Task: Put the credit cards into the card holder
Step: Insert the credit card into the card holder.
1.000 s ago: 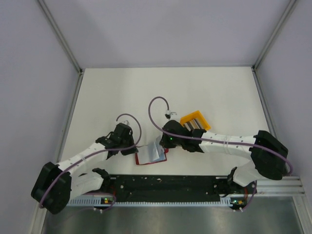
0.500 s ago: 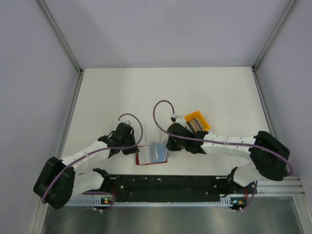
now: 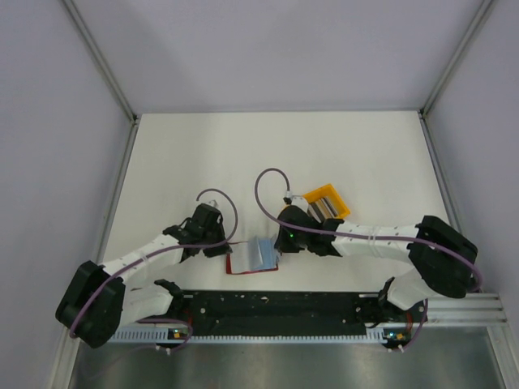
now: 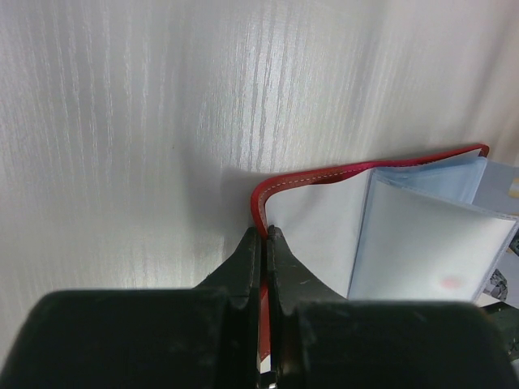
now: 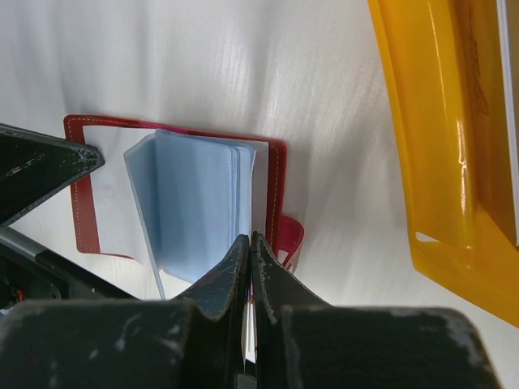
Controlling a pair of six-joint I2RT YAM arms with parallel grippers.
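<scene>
Card holder (image 3: 250, 259) lies open on the table (image 3: 243, 154) near the arm bases, its long axis going left to right and its blue sleeves (image 5: 195, 194) fanned upward. The left gripper (image 4: 263, 235) pinches its red left edge. The right gripper (image 5: 250, 239) is closed above its right side, beside the snap tab (image 5: 289, 235).

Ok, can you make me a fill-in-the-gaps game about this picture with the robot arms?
The card holder lies ___ on the table.
The left gripper pinches the edge of its ___ cover.
The plastic bin next to the card holder is ___.
Missing words: open, red, yellow.
</scene>
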